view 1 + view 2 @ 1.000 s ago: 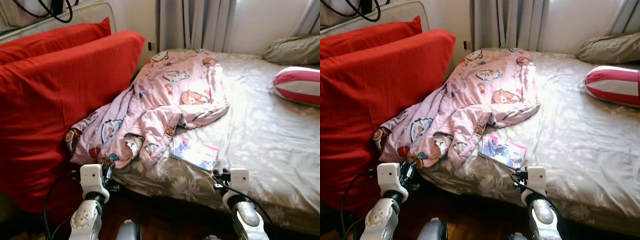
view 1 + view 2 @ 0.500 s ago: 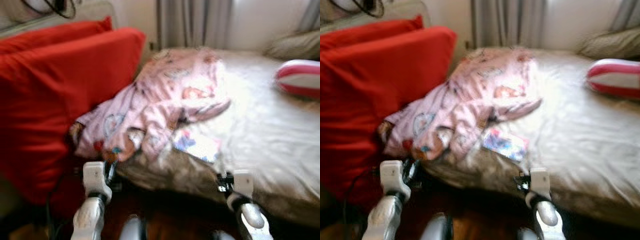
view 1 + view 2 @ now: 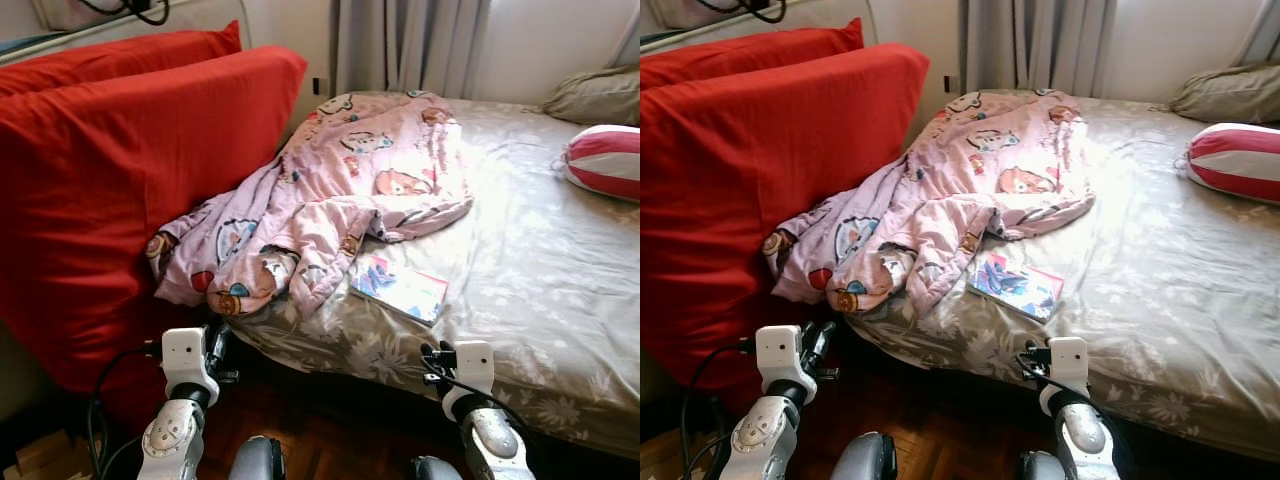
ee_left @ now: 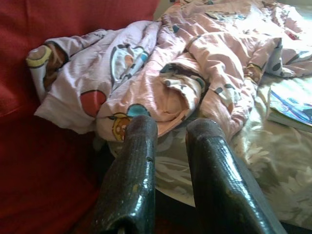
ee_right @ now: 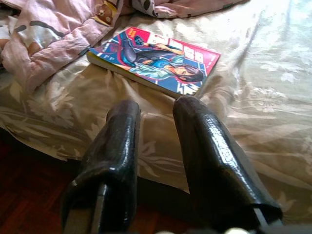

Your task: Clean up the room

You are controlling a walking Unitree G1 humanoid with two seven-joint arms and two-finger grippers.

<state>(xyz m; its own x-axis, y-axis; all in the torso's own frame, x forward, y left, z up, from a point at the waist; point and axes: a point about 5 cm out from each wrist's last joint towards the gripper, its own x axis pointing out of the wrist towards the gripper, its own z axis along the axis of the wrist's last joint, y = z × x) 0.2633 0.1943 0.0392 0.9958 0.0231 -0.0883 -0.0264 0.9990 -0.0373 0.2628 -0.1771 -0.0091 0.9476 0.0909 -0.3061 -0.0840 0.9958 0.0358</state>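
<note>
Lying near the front edge of the bed (image 3: 560, 300), a colourful comic book (image 3: 399, 288) rested flat on the floral grey sheet, its far corner just beside the hem of a crumpled pink cartoon-print blanket (image 3: 330, 205). The blanket spread from the bed's far left part down to its front left corner, where it bunched against two large red cushions (image 3: 110, 190) standing along the bed's left side. A red-and-white striped pillow (image 3: 603, 162) sat at the bed's right edge, with a grey-brown pillow (image 3: 592, 96) behind it at the far right corner. Grey curtains (image 3: 410, 45) hung beyond the far edge.

Both arms were held low before the bed's front edge, over dark wood flooring (image 3: 330, 440). The left gripper (image 4: 168, 131) pointed at the bunched blanket end, its fingers a narrow gap apart and holding nothing. The right gripper (image 5: 153, 109) pointed at the comic book, short of it, fingers likewise narrowly parted and empty.
</note>
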